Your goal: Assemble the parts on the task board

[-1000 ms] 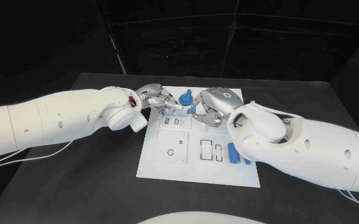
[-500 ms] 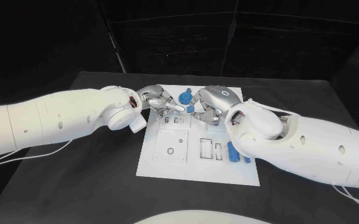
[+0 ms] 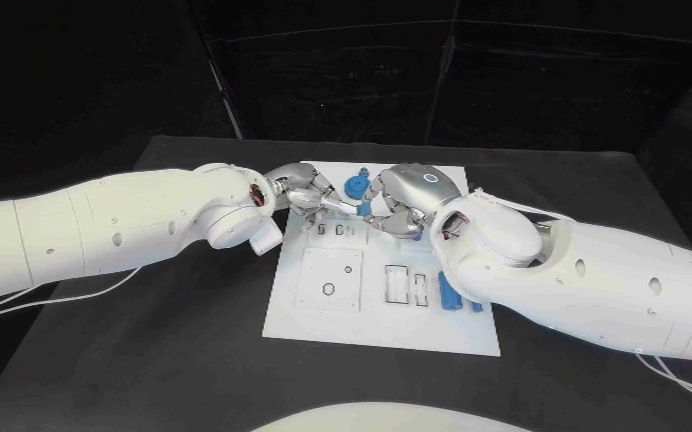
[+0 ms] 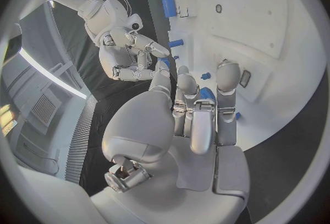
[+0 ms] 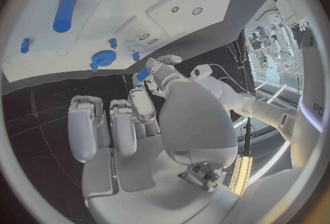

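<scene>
Both hands meet over the far edge of the board (image 3: 378,327), which lies mid-tabletop (image 3: 173,352). The left hand (image 3: 303,192) reaches toward the blue part in the right hand; whether it holds anything cannot be told. The right hand (image 3: 404,197) pinches a small blue part (image 5: 143,74). A blue cylinder (image 3: 450,294) lies near the board's right edge.

White task board (image 3: 378,322), blue parts (image 3: 450,298), black table (image 3: 173,352), silver hands (image 3: 300,190)
</scene>
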You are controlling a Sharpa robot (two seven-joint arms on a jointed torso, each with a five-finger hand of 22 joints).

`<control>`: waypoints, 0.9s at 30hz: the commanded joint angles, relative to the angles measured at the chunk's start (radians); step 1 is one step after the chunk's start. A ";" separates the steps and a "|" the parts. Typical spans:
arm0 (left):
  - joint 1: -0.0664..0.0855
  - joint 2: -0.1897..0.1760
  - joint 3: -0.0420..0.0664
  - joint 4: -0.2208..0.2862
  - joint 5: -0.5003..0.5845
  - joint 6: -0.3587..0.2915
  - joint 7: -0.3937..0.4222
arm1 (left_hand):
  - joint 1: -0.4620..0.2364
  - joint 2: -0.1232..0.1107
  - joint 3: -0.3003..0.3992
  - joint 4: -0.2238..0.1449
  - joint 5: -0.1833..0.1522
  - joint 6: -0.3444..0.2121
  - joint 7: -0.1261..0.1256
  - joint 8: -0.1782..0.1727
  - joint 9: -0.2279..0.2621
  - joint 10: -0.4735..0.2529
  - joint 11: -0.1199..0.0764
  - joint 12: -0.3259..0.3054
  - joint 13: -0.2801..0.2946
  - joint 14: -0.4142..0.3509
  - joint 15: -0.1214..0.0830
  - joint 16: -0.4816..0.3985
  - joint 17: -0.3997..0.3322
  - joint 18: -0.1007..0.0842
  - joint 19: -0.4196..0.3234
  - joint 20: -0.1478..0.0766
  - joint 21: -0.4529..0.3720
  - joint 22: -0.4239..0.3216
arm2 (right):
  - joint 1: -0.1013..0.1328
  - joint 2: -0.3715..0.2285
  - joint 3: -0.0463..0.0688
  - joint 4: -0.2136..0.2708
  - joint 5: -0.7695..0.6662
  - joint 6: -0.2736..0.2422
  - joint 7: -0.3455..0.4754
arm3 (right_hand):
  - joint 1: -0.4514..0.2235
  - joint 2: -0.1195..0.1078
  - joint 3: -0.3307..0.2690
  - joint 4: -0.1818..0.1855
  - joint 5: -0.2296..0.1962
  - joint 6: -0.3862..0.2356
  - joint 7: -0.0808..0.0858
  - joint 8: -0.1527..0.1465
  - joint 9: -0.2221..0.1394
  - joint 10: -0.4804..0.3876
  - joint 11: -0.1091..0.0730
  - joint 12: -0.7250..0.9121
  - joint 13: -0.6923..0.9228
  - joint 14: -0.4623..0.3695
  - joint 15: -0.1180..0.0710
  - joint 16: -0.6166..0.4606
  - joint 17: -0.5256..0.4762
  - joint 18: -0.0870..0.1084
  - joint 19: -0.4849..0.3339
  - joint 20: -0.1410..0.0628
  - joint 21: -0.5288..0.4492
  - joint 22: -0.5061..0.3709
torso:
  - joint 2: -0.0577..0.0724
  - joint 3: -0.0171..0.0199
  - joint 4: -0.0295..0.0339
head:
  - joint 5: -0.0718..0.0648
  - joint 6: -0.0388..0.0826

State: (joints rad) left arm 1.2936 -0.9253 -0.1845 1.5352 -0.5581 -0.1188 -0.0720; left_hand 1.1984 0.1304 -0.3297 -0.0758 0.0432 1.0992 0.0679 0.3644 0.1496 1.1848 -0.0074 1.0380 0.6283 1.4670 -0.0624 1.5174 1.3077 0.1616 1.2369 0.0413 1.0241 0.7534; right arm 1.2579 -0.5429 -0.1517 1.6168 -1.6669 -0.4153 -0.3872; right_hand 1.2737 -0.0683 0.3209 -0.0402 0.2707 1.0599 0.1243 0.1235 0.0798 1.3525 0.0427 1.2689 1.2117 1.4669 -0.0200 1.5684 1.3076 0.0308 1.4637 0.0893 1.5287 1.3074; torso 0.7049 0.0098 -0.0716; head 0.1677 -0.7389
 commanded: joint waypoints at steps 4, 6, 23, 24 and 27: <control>0.001 0.002 0.001 -0.001 -0.006 0.014 -0.008 | -0.011 0.006 -0.005 0.005 0.003 0.004 -0.003 0.009 0.003 0.009 -0.002 0.008 0.005 0.078 -0.010 0.005 0.143 -0.014 0.009 -0.003 0.010 0.007 | 0.002 0.001 0.001 0.010 0.000 -0.010 0.015 | -0.008 -0.003 0.002 0.004 0.003 0.006 0.003 0.005 0.001 0.003 0.000 0.003 0.002 0.104 -0.006 0.002 0.263 -0.008 0.056 -0.006 -0.002 0.159 | 0.000 0.0004 0.0002 | 0.000 -0.002; 0.001 0.003 0.001 -0.002 -0.006 0.015 -0.009 | -0.010 0.008 -0.004 0.006 0.003 0.005 -0.003 0.010 0.004 0.010 -0.002 0.009 0.008 0.078 -0.010 0.006 0.145 -0.014 0.010 -0.003 0.011 0.009 | 0.002 0.001 0.001 0.012 0.000 -0.017 0.017 | -0.008 -0.003 0.002 0.004 0.003 0.006 0.003 0.005 0.001 0.003 0.000 0.003 0.002 0.104 -0.006 0.002 0.263 -0.008 0.056 -0.006 -0.002 0.159 | -0.001 -0.0002 -0.0005 | 0.001 -0.002; 0.001 0.005 0.001 -0.014 -0.006 0.026 -0.017 | 0.036 0.027 0.007 -0.009 0.004 0.001 -0.007 0.022 0.016 0.016 -0.006 0.014 0.021 0.080 -0.013 0.010 0.154 -0.016 0.011 -0.007 0.024 0.024 | 0.002 -0.001 0.001 0.024 0.000 -0.053 0.027 | -0.008 -0.002 0.003 0.005 0.002 0.007 0.003 0.005 0.001 0.005 -0.001 0.005 0.004 0.104 -0.007 0.002 0.263 -0.008 0.055 -0.007 -0.003 0.157 | 0.000 -0.0001 0.0000 | 0.001 -0.003; 0.001 0.005 0.001 -0.015 -0.006 0.026 -0.018 | 0.036 0.027 0.007 -0.009 0.004 0.001 -0.007 0.022 0.016 0.016 -0.006 0.014 0.021 0.080 -0.013 0.010 0.154 -0.016 0.011 -0.007 0.024 0.024 | 0.002 0.000 0.001 0.025 0.000 -0.054 0.027 | -0.008 -0.002 0.003 0.005 0.002 0.007 0.003 0.005 0.001 0.005 -0.001 0.005 0.004 0.104 -0.007 0.002 0.263 -0.008 0.055 -0.007 -0.003 0.157 | 0.000 -0.0001 0.0003 | 0.001 -0.003; 0.001 0.006 0.001 -0.015 -0.006 0.026 -0.018 | 0.036 0.027 0.007 -0.009 0.004 0.001 -0.007 0.022 0.016 0.016 -0.006 0.014 0.021 0.080 -0.013 0.010 0.154 -0.016 0.011 -0.007 0.024 0.024 | 0.002 0.000 0.001 0.026 0.000 -0.055 0.030 | -0.008 -0.002 0.003 0.005 0.002 0.007 0.003 0.005 0.001 0.005 -0.001 0.005 0.004 0.104 -0.007 0.002 0.263 -0.008 0.055 -0.007 -0.003 0.157 | -0.001 -0.0004 0.0002 | 0.000 -0.004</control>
State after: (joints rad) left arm 1.2937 -0.9216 -0.1843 1.5194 -0.5597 -0.1036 -0.0814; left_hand 1.2237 0.1552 -0.3252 -0.0803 0.0425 1.0992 0.0678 0.3818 0.1641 1.1955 -0.0108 1.0496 0.6481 1.4669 -0.0695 1.5214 1.3075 0.1538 1.2430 0.0353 1.0425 0.7767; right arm 1.2577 -0.5447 -0.1521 1.6376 -1.6649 -0.4433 -0.3746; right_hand 1.2737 -0.0683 0.3208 -0.0403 0.2697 1.0625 0.1274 0.1267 0.0803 1.3524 0.0428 1.2689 1.2144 1.4669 -0.0199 1.5683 1.3074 0.0307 1.4637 0.0894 1.5287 1.3074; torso 0.7040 0.0095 -0.0716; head 0.1681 -0.7421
